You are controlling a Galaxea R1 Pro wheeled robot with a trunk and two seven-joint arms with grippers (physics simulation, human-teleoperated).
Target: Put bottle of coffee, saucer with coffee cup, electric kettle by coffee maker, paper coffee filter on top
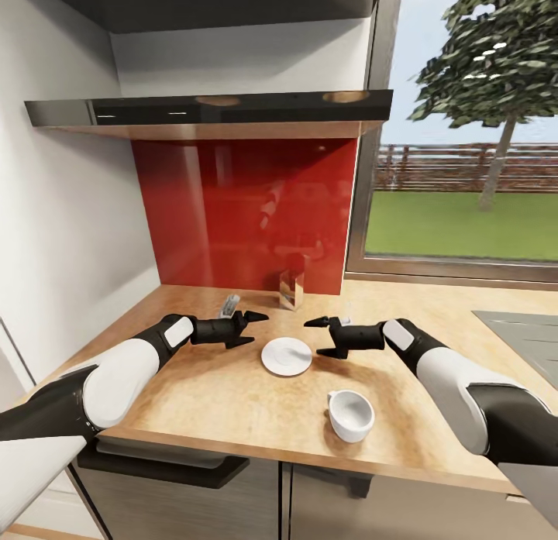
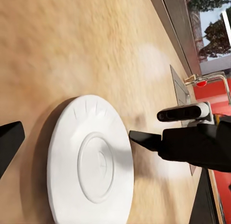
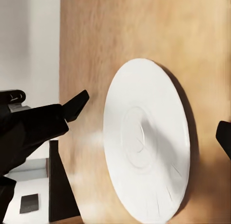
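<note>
1. Two grippers hover above the wooden countertop [image 1: 201, 385], facing each other across the saucer [image 1: 287, 356].
2. Left gripper [image 1: 249, 328]: fingers spread apart, nothing between them. It sits just left of the saucer.
3. Right gripper [image 1: 319, 337]: fingers likewise parted and empty, just right of the saucer.
4. The saucer lies flat on the counter between both grippers, bare on top; it appears in the left wrist view [image 2: 91, 161] and the right wrist view [image 3: 147, 139].
5. Coffee cup [image 1: 350, 414] stands upright near the counter's front edge, apart from the saucer.
6. A clear container [image 1: 291, 289] stands against the red backsplash [image 1: 232, 207]; its contents cannot be determined.
</note>
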